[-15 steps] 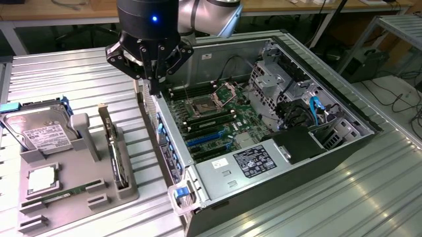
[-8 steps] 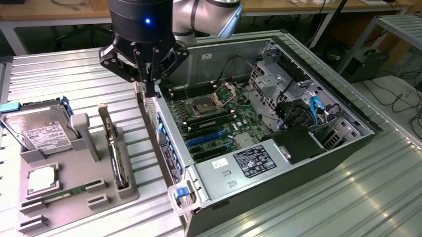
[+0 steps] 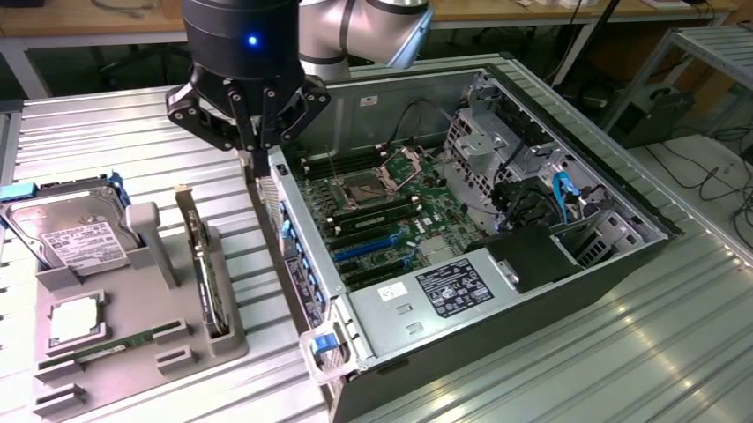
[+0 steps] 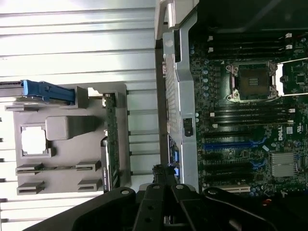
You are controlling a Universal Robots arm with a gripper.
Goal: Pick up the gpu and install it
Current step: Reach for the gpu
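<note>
Claw (image 3: 254, 152) clenched on nothing over the case (image 3: 506, 344) wall, gpu (image 3: 210, 282) on edge in the grey rack (image 3: 118, 357), lower left of the exterior view: light, stiff, fragile I'd guess, so pinch its top edge.

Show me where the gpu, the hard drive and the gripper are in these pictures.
gpu (image 3: 211, 289), exterior view, upper edge of the card standing on edge.
hard drive (image 3: 73, 236), exterior view, its white label.
gripper (image 3: 252, 148), exterior view, between its fingertips.

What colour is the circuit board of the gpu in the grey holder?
The gpu board is green, clearest in the wrist view.
</note>
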